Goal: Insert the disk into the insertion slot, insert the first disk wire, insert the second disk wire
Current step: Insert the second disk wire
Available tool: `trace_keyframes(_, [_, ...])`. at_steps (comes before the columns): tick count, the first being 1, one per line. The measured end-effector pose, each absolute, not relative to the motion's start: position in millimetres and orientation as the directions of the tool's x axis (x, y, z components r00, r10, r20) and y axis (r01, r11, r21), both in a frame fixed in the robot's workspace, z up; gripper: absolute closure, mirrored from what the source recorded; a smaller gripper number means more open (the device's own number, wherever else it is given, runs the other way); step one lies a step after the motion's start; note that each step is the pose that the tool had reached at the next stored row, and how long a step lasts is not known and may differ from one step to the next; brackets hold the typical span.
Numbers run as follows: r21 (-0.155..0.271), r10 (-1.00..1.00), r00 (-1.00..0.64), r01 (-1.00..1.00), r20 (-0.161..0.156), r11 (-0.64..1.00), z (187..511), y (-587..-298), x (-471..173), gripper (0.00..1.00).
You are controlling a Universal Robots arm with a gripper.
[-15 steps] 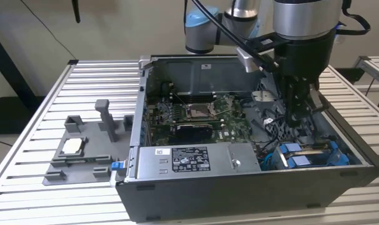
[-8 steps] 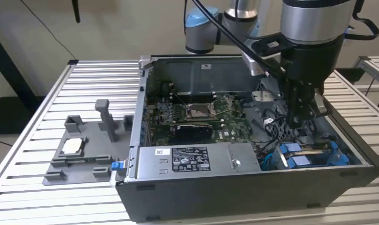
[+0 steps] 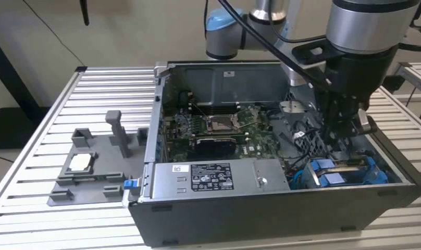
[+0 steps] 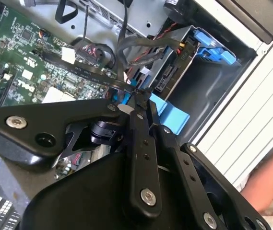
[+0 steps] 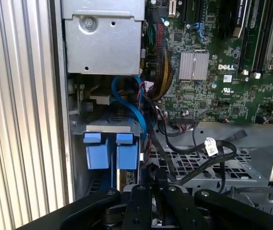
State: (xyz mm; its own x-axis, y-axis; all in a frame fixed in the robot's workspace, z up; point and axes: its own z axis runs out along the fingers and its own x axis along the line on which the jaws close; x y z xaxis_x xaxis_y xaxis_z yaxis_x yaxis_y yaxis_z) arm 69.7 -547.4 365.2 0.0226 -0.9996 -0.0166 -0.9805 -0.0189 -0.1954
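The disk (image 3: 348, 167) lies in the insertion slot (image 3: 389, 177) at the case's corner on the exterior view's right. Its blue carrier tabs (image 5: 98, 151) stick out of the cage, and its connector end (image 4: 167, 79) faces the gripper. My gripper (image 4: 137, 98) hangs inside the case just above the disk. It is shut on the end of a flat black disk wire (image 4: 126, 57), which loops back toward the motherboard. The same wire (image 5: 167, 163) rises from the gripper (image 5: 154, 178) beside the blue tabs. The held black wire has a white tag (image 5: 211, 146) and loops over the perforated metal floor.
The grey labelled power-supply box (image 3: 210, 177) fills the case front beside the slot. The motherboard (image 3: 218, 130) lies behind it. A blue cable (image 5: 132, 108) runs past the cage. A grey fixture (image 3: 92, 166) stands on the slatted table. A person's hand (image 4: 270, 177) is outside the case.
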Motion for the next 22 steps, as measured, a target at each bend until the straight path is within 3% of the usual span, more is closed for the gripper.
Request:
trace_keyframes(9, [-0.157, -0.999, 0.021, -0.988, -0.046, -0.014, 365, -557, 84, 0.84])
trace_keyframes(22, [-0.087, -0.998, 0.017, -0.996, -0.056, -0.012, 365, -574, 108, 0.84])
